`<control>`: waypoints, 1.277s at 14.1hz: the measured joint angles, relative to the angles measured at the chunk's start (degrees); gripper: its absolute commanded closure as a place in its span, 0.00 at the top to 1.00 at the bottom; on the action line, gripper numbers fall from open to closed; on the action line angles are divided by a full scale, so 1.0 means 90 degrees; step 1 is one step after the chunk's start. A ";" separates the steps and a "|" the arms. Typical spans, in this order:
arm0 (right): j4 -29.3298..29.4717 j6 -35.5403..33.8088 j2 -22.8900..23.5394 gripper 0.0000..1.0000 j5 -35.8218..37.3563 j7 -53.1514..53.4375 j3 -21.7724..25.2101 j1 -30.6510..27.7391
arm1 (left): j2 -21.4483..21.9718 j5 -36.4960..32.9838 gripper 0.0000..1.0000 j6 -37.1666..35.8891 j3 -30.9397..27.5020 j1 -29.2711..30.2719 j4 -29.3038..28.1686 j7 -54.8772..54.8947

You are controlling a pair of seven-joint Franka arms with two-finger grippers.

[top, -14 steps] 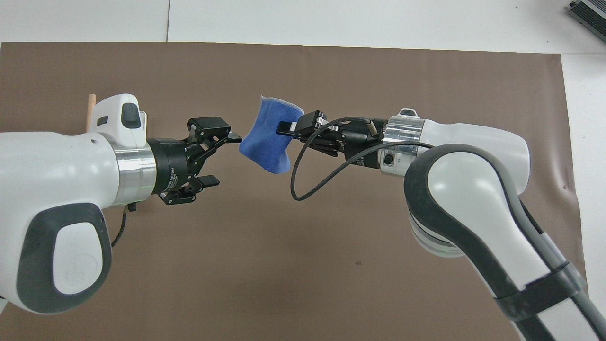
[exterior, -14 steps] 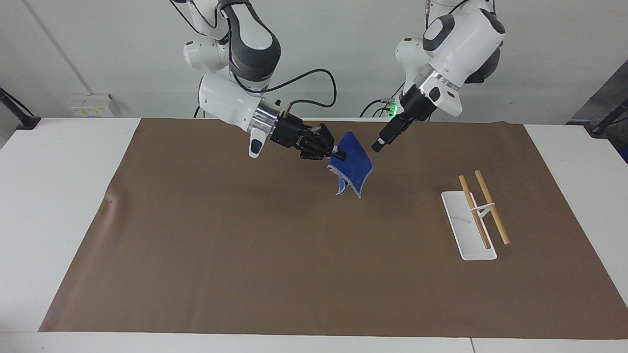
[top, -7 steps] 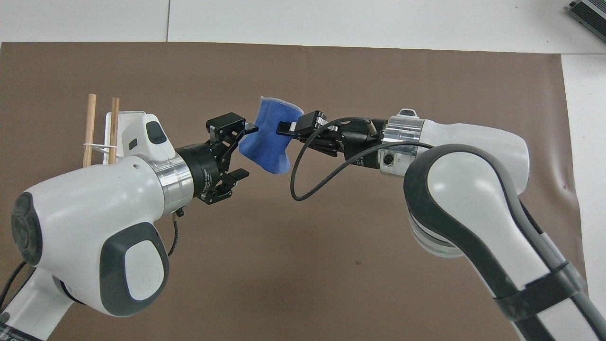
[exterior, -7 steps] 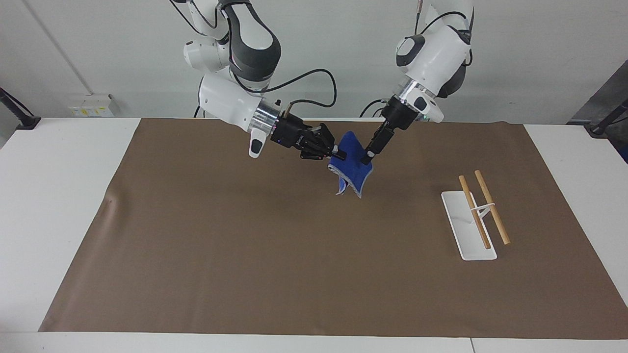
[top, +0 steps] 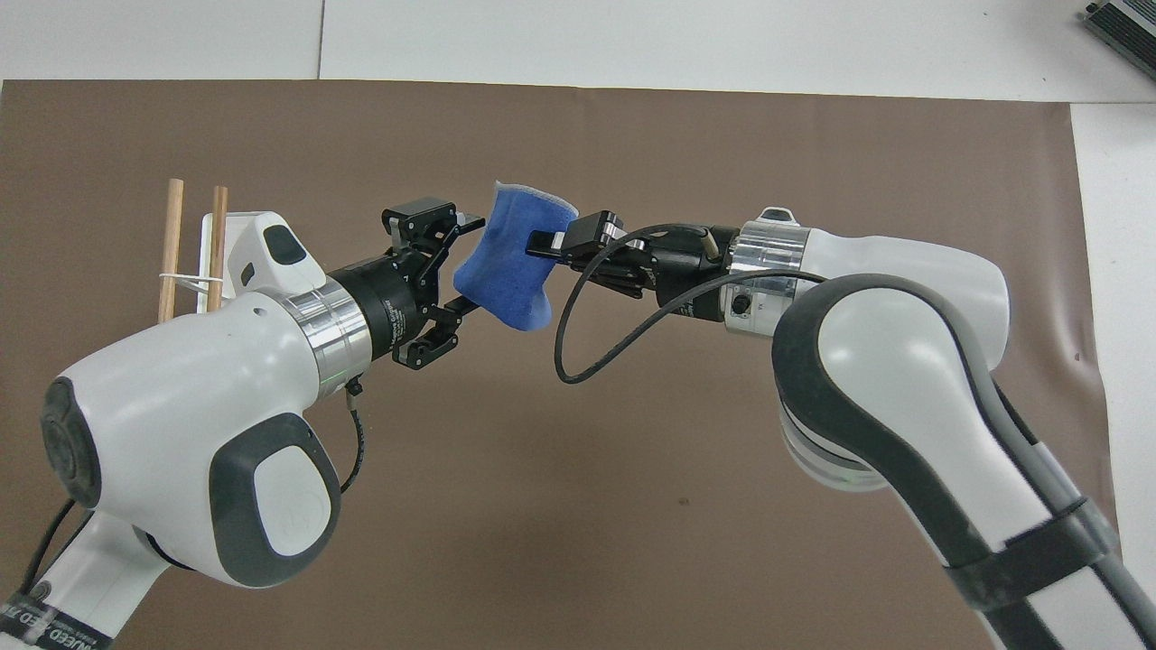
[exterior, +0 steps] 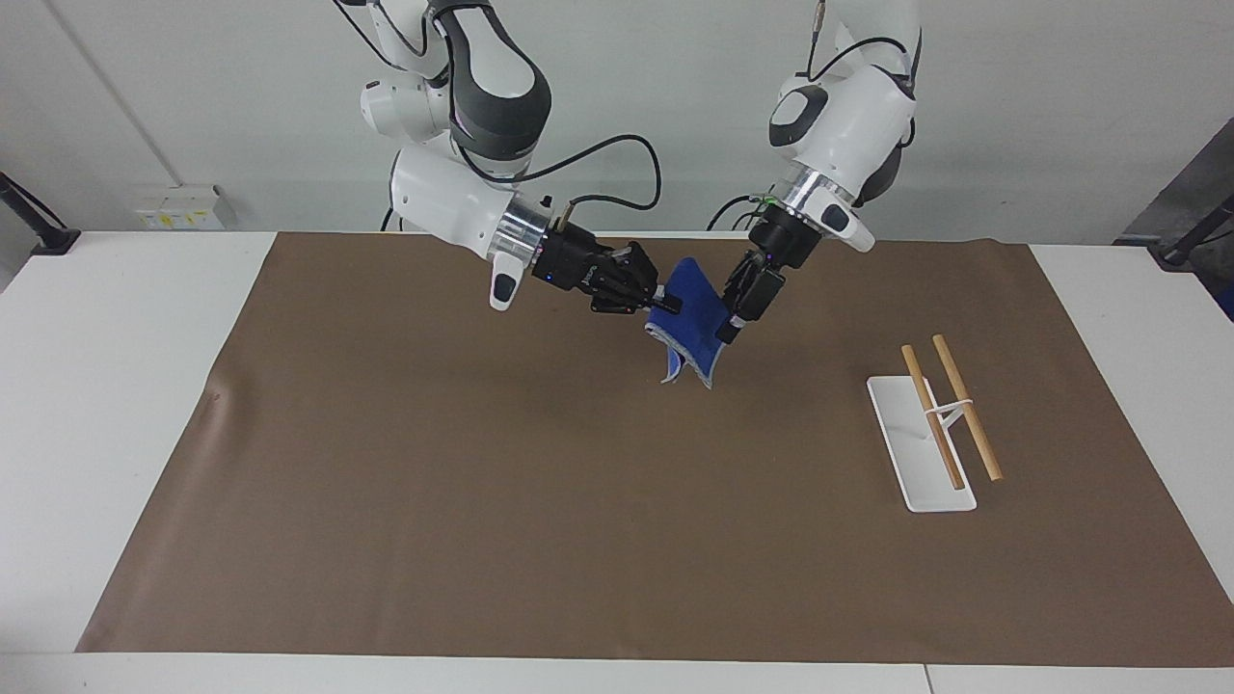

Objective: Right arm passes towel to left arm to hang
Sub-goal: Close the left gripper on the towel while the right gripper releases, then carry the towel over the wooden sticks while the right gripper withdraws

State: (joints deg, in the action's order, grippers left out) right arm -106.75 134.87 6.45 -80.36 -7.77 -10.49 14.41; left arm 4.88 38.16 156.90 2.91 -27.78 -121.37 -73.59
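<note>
The royal-blue towel (exterior: 696, 326) hangs folded in the air over the brown mat, toward the robots' end. My right gripper (exterior: 663, 305) is shut on its upper edge and holds it out sideways; it also shows in the overhead view (top: 544, 242). My left gripper (exterior: 731, 320) is open at the towel's free side. In the overhead view its fingers (top: 462, 220) stand on either side of the towel's (top: 508, 271) edge, and the left gripper (top: 459, 267) has not closed on it.
A white rack base (exterior: 916, 463) with two wooden rods (exterior: 966, 407) stands on the brown mat (exterior: 482, 482) toward the left arm's end; the rods (top: 172, 236) show in the overhead view beside the left arm. A black cable (top: 578, 343) loops from the right wrist.
My left arm has swung in toward the towel, and its open fingers now straddle the towel's edge. The right gripper and the towel have stayed still.
</note>
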 measured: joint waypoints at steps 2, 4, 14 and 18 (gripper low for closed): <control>0.0000 0.0000 0.0000 0.00 -0.0002 -0.0002 0.0000 0.0007 | -0.0013 0.0002 0.10 0.0109 -0.0003 -0.0020 0.0000 -0.0062; 0.0000 0.0000 0.0000 0.00 -0.0004 -0.0003 0.0000 0.0012 | -0.0024 0.0003 0.03 0.0125 -0.0013 -0.0026 0.0000 -0.0073; 0.0000 0.0388 -0.0007 1.00 -0.0013 -0.0068 0.0003 0.0021 | -0.0022 0.0003 0.00 0.0204 -0.0109 -0.0025 0.0039 -0.0070; -0.0001 0.0537 -0.0010 1.00 0.0660 -0.0113 0.0062 -0.0011 | -0.0021 0.0003 0.00 0.0225 -0.0162 0.0107 0.0038 -0.0069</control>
State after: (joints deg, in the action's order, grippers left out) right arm -106.76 139.70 6.36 -74.42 -8.79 -9.93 14.30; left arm 4.69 38.19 158.92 1.45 -26.82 -121.02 -74.21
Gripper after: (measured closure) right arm 0.123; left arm 0.974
